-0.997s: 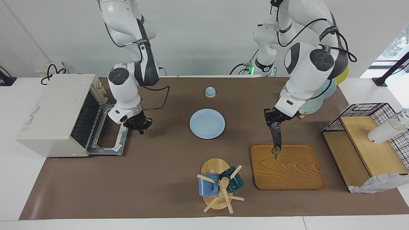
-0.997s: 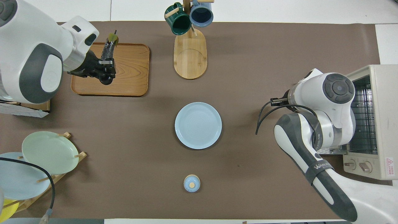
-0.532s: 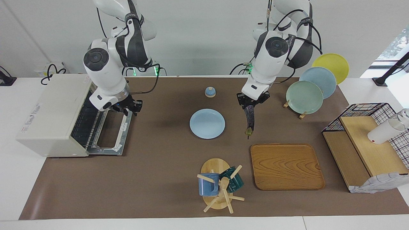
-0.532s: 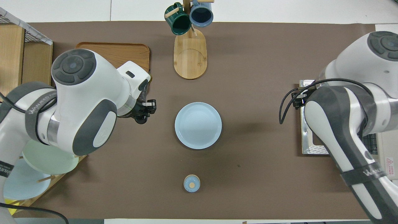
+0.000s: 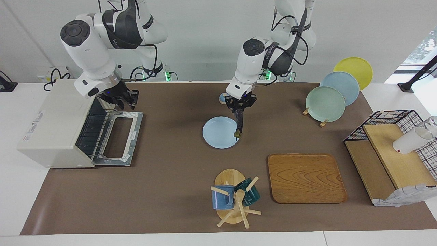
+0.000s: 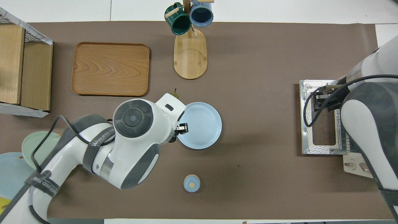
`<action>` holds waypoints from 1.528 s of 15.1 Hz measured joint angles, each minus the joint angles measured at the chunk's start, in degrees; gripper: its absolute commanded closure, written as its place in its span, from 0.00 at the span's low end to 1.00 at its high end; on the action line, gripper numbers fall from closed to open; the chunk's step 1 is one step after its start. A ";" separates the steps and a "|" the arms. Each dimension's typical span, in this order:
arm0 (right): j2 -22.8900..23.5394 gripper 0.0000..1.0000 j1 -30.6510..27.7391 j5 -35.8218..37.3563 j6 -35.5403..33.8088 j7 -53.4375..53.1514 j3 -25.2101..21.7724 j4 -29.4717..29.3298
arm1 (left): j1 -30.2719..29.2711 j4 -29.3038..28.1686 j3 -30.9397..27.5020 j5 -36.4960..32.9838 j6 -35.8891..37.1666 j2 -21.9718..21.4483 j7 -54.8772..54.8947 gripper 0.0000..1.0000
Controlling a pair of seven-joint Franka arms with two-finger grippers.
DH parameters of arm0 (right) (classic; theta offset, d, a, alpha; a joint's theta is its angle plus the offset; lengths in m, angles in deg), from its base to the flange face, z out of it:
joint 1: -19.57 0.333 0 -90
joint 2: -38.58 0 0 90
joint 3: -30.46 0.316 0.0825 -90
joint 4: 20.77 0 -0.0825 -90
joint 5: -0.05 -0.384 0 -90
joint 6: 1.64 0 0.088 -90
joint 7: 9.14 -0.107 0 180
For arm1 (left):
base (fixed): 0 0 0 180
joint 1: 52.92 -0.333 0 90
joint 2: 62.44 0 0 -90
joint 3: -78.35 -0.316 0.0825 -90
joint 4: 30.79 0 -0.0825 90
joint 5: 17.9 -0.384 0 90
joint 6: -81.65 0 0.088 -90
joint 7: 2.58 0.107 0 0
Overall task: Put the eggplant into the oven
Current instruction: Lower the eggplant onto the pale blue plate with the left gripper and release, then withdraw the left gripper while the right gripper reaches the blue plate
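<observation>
In the middle of the facing view the left gripper (image 5: 240, 106) pinches the eggplant (image 5: 239, 123), hanging over the blue plate (image 5: 218, 136), while the right gripper (image 5: 124, 99), fingers apart, hangs at upper left over the oven (image 5: 54, 130) and its open door (image 5: 117, 138).

From overhead, the left arm's wrist hides nearly all of the eggplant (image 6: 174, 93); only its green stem tip shows at the wrist's twelve o'clock. The left gripper (image 5: 241, 106) is only partly covered there (the facing view shows it). The oven (image 6: 362, 161) is cut off at three o'clock, and the right gripper (image 5: 120, 99) shows with its fingers part open.
</observation>
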State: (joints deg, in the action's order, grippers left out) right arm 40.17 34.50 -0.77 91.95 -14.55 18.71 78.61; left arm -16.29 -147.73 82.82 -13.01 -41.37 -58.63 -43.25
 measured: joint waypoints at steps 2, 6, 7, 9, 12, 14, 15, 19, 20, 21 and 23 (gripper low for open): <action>0.18 0.41 0.17 0.00 0.56 0.00 0.11 0.01 | 0.92 -0.04 -0.06 1.56 -4.29 1.91 0.00 1.00; 0.27 0.28 -0.11 0.00 0.31 1.71 0.10 0.01 | 3.51 0.93 -0.10 2.01 -10.04 8.08 -0.81 1.00; 0.27 0.20 -0.17 0.00 0.21 2.17 0.09 0.01 | 3.95 1.21 -0.06 2.02 -10.29 9.11 -0.81 1.00; 0.26 0.00 -0.18 0.00 0.19 2.76 0.10 -0.03 | 4.68 1.30 -0.08 2.03 -10.36 9.89 -0.88 1.00; 0.26 0.00 -0.18 0.00 0.24 3.01 0.10 -0.12 | 4.95 1.44 -0.14 2.03 -10.32 9.89 -0.92 0.00; 0.27 0.00 -0.19 0.00 1.36 3.28 0.10 -0.10 | 4.97 1.48 -0.19 2.03 -10.28 9.89 -0.92 0.00; 0.27 0.00 -0.20 0.00 2.08 3.63 0.09 -0.08 | 4.99 1.54 -0.18 2.03 -10.24 9.86 -0.92 0.00; 0.39 0.00 0.01 -0.01 3.86 3.85 0.27 0.00 | 4.68 2.44 -1.02 2.03 -7.20 8.12 -0.92 0.00; 0.48 0.00 0.29 -0.05 4.40 3.82 0.46 0.01 | 3.86 2.78 -1.38 2.03 -5.41 6.84 -0.92 0.00; 0.62 0.00 1.07 -0.11 5.10 3.34 0.62 0.04 | 2.38 3.13 -1.63 2.03 -3.36 5.27 -0.92 0.00; 1.11 0.00 4.04 -0.14 7.16 -0.29 0.90 0.09 | -2.72 4.66 -1.93 2.03 2.23 1.61 0.32 0.00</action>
State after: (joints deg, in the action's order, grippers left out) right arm 41.28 38.53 -0.91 99.11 -14.84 19.62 78.70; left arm -19.02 -143.07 80.89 -10.98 -39.13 -57.02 -42.92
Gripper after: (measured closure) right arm 0.000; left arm 0.000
